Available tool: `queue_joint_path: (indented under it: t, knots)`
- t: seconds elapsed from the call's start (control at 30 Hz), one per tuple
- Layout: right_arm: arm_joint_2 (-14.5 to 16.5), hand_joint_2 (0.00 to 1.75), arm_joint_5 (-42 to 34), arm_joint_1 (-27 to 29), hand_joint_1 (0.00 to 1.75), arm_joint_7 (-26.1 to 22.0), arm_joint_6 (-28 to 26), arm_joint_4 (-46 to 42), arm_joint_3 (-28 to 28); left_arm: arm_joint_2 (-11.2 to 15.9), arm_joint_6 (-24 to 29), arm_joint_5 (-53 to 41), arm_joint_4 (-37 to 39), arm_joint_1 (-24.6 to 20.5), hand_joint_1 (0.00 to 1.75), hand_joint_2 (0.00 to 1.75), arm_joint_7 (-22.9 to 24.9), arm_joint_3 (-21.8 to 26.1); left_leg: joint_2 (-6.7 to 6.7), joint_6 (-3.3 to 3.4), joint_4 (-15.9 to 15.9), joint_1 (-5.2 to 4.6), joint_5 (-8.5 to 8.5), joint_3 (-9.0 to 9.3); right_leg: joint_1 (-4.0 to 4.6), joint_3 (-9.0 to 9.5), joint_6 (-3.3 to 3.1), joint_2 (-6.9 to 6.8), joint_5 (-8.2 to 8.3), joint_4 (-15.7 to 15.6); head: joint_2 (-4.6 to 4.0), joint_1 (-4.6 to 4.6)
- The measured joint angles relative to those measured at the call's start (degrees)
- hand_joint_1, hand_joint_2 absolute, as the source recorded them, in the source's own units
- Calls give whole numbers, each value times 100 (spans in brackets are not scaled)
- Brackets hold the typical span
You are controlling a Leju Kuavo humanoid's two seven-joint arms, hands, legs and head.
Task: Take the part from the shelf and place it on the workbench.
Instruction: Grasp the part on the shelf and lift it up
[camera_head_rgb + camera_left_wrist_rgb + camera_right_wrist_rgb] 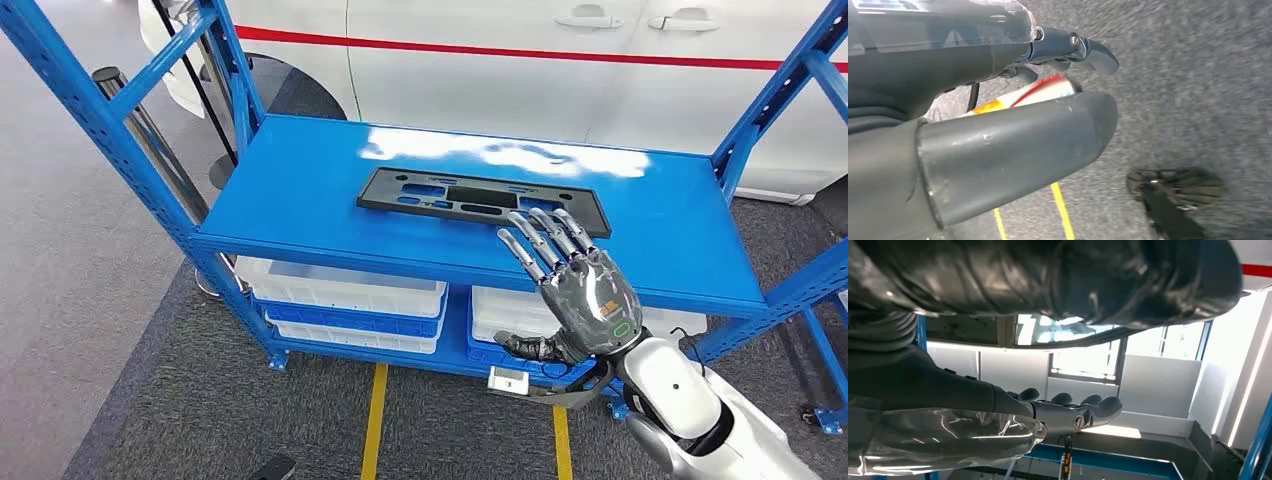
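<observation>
Right hand (578,290) open, fingers spread, raised at centre right of frame — just before black part (470,197) lying flat on blue shelf (300,190). Left hand (998,105) — state unclear.

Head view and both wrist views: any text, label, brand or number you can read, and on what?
No readable text.
Right hand: small green outlined mark on its back, no letters legible.
White tag beside the wrist: too small to read.
Black part on the blue shelf: no lettering visible.
</observation>
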Motion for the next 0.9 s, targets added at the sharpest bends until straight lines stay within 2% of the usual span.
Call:
queue_joint_path:
  t: [0.07,0.17,0.2,0.23,0.27,0.33,0.37,0.4,0.43,0.47,0.5,0.53,0.57,0.67,0.73,0.77,0.83,0.87,0.9]
  knots:
    - [-9,0,-2,1,0,1,-5,8,5,-1,1,0,0,-11,0,0,-3,1,0,-39,16,-2,-29,-25,17,43,-40,-4,-122,-76,2,2]
    - [-22,0,-6,0,0,2,-16,17,10,-1,2,0,-7,-48,0,0,-10,2,21,-135,1,2,-114,-11,28,118,-150,14,-330,-201,2,5]
    - [-26,0,-9,-1,0,2,-19,17,9,-2,4,-1,-12,-54,0,0,-15,2,28,-165,77,5,-163,-28,14,166,-184,16,-363,-238,2,1]
    - [-29,0,-14,-2,0,2,-21,17,9,-3,5,-1,-17,-58,0,0,-19,2,31,-198,277,12,-247,-122,-3,229,-212,12,-394,-277,2,-4]
    - [-31,0,-22,3,0,2,-22,21,9,-5,6,-1,-22,-55,0,0,-24,2,32,-228,620,27,-359,-327,-12,294,-229,5,-428,-310,1,-7]
    - [-32,0,-36,30,0,-5,-24,36,16,-10,8,-1,-22,-50,0,0,-30,1,34,-283,1475,53,-547,-927,-20,407,-240,-2,-507,-343,1,-14]
    - [-32,0,-41,48,0,-10,-24,46,22,-10,8,-1,-22,-38,0,0,-32,2,34,-302,1761,65,-516,-1197,-26,468,-232,-1,-556,-349,1,-15]
    - [-31,0,-45,62,0,-15,-24,57,28,-10,9,-1,-22,-24,0,0,-33,2,34,-315,1837,74,-345,-1380,-36,540,-218,3,-610,-350,1,-15]
    - [-30,0,-49,68,0,-17,-24,65,33,-10,9,-1,-22,-9,0,0,-36,3,34,-322,1674,80,-38,-1459,-50,625,-197,6,-671,-350,1,-14]
    - [-27,0,-53,69,0,-18,-24,72,36,-11,9,0,-21,7,0,0,-40,3,38,-326,1332,88,343,-1462,-65,718,-166,8,-738,-350,1,-14]
    - [-25,0,-59,70,0,-20,-22,79,38,-13,8,0,-19,25,0,0,-44,3,42,-325,1032,86,644,-1433,-70,785,-132,11,-796,-363,1,-13]
    - [-21,0,-70,69,0,-25,-18,87,41,-18,8,0,-15,37,0,0,-48,3,43,-312,775,76,849,-1388,-69,835,-97,17,-836,-371,1,-13]
    - [-18,0,-85,69,0,-33,-13,96,45,-22,9,0,-12,41,0,0,-52,3,43,-278,614,63,900,-1346,-62,851,-63,24,-856,-384,1,-13]
    - [-10,0,-181,62,0,-65,13,105,51,-31,16,-4,-9,14,0,0,-67,3,28,-104,407,53,723,-1231,-40,844,17,21,-862,-402,2,-19]
    - [9,0,-310,52,0,-100,59,117,51,-33,20,-7,-10,16,0,0,-78,5,10,-10,318,66,680,-1107,-46,774,50,1,-939,-195,2,-16]
    - [25,0,-379,52,0,-121,89,131,51,-34,21,-7,-11,17,0,0,-80,7,3,30,284,65,660,-1039,-50,635,60,-4,-1025,71,2,-14]
    - [64,0,-493,72,0,-151,142,169,52,-34,23,-7,-11,10,0,0,-82,10,-4,94,266,30,601,-945,-45,158,60,-8,-1231,814,1,-11]
    - [85,0,-550,90,0,-160,172,192,52,-34,24,-7,-11,8,0,0,-82,12,-10,117,267,6,561,-896,-38,-84,51,-8,-1273,1102,1,-12]
    - [111,0,-616,106,0,-169,207,216,52,-34,24,-7,-11,9,0,0,-82,14,-16,131,267,-21,514,-835,-23,-253,29,-8,-1223,1223,1,-11]
